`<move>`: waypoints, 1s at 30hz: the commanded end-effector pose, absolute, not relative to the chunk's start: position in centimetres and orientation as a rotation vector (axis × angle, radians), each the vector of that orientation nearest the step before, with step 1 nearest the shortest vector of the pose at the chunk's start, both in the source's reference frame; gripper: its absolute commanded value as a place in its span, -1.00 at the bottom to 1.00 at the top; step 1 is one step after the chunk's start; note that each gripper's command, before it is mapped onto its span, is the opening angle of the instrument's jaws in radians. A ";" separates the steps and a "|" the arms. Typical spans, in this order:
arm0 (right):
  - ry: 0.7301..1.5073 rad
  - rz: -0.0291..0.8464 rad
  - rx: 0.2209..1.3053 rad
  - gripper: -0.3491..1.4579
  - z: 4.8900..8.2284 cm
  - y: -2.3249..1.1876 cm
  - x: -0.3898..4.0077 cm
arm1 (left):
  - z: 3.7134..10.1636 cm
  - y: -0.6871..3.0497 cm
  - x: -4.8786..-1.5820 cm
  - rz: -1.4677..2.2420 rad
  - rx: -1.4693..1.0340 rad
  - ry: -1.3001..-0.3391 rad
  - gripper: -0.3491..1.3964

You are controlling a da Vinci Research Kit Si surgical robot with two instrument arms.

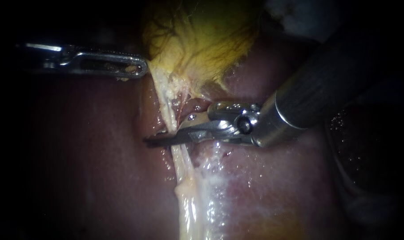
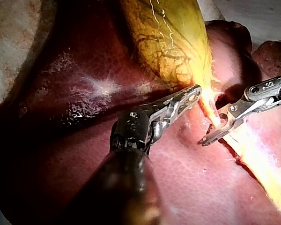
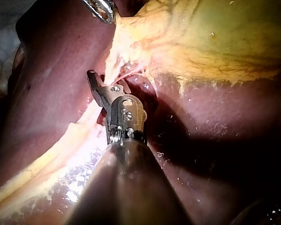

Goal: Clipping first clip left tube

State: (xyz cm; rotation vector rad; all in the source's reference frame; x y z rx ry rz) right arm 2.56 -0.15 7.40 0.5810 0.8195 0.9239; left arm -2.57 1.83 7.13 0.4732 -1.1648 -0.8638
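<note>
The left tube (image 1: 165, 106) is a pale strand running from the yellow gallbladder (image 1: 202, 40) down over the liver (image 1: 90, 155). My right instrument (image 1: 168, 132) comes in from the upper right. Its jaws stand open astride this tube, one on each side, with a gap showing in the left wrist view, where the right instrument (image 2: 210, 127) crosses the tube (image 2: 210, 107). My left instrument (image 1: 142, 70) reaches in from the left. Its slotted jaws are shut on the gallbladder's lower edge beside the tube's upper end; the left instrument (image 2: 195, 91) holds the same edge there.
A glistening pale band of fatty tissue (image 1: 197, 204) continues downward from the tube. Dark red liver (image 3: 56, 93) lies on both sides. The right instrument's thick shaft (image 1: 326, 84) covers the upper right. The gallbladder (image 3: 215, 33) spreads ahead of the right instrument (image 3: 96, 86).
</note>
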 end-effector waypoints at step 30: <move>0.850 0.734 0.596 0.06 7.32 -0.17 2.08 | 7.12 1.82 -2.55 -0.863 0.474 -1.165 -1.00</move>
